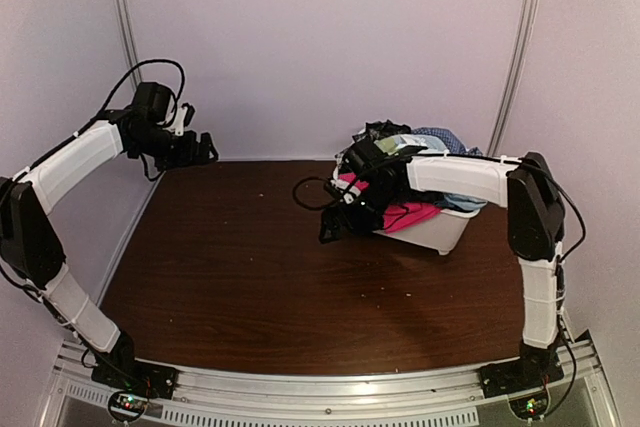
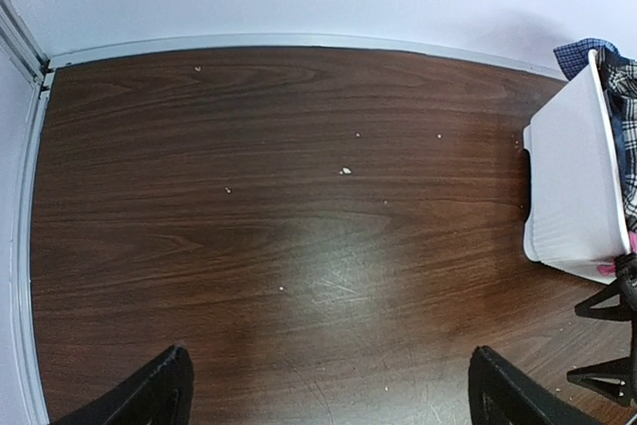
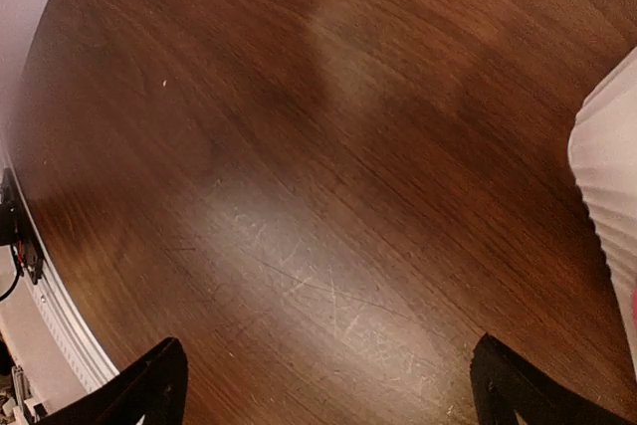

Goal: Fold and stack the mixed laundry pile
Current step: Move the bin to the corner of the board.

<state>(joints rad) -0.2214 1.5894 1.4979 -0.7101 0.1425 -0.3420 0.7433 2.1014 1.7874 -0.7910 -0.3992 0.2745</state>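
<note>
The laundry pile (image 1: 415,144) sits heaped in a white plastic basket (image 1: 441,231) at the back right of the table. A hot pink piece (image 1: 412,215) hangs over the basket's front edge, and blue check and plaid cloth show on top. My right gripper (image 1: 333,224) is open and empty, just left of the basket and low over the table. My left gripper (image 1: 205,150) is open and empty, raised at the far left. In the left wrist view the basket (image 2: 569,186) stands at the right with plaid cloth (image 2: 627,131) inside. In the right wrist view the basket wall (image 3: 609,196) is at the right edge.
The dark brown wooden table (image 1: 260,267) has small white specks (image 2: 345,170) on it. Pale walls close in the back and both sides. A metal rail (image 1: 320,392) runs along the near edge by the arm bases.
</note>
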